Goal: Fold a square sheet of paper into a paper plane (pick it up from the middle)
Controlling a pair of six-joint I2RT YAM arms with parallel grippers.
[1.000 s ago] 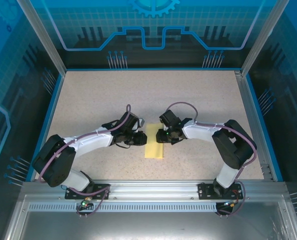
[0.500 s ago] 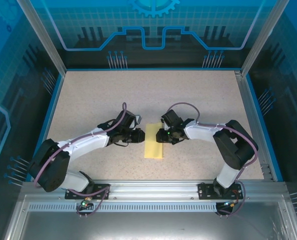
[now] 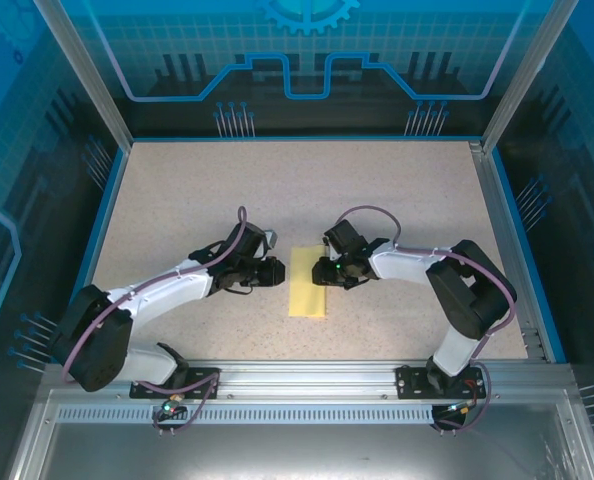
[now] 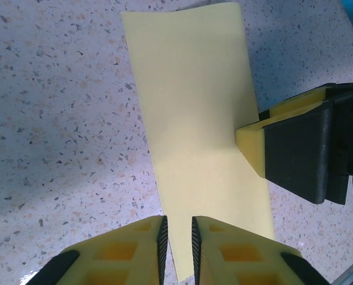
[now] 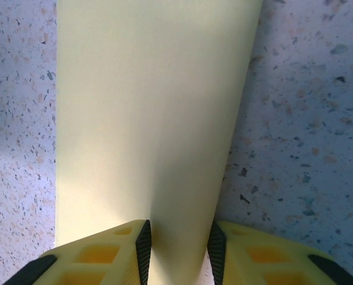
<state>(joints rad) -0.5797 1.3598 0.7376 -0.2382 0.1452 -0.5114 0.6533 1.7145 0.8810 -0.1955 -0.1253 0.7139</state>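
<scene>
Top external view: you see the pale yellow sheet of paper point(image 3: 309, 283) lying flat as a long narrow rectangle on the speckled beige table point(image 3: 397, 200), with an arm on either side of it. The left gripper point(image 3: 278, 272) sits just beside the paper's left edge. The right gripper point(image 3: 323, 270) reaches over the paper's right edge near its far end.

Left wrist view: the left gripper point(image 4: 176, 237) has its yellow, black-padded jaws nearly together, with a narrow slit between them. The near edge of the paper point(image 4: 194, 119) shows through that slit, so the jaws are not clamped on it. One yellow-and-black finger point(image 4: 295, 148) of the right gripper meets the paper's right edge.

Right wrist view: the right gripper point(image 5: 179, 243) stands part-way open, and the paper point(image 5: 153, 107) runs into the gap between its jaws. You cannot tell whether either pad presses on it.
</scene>
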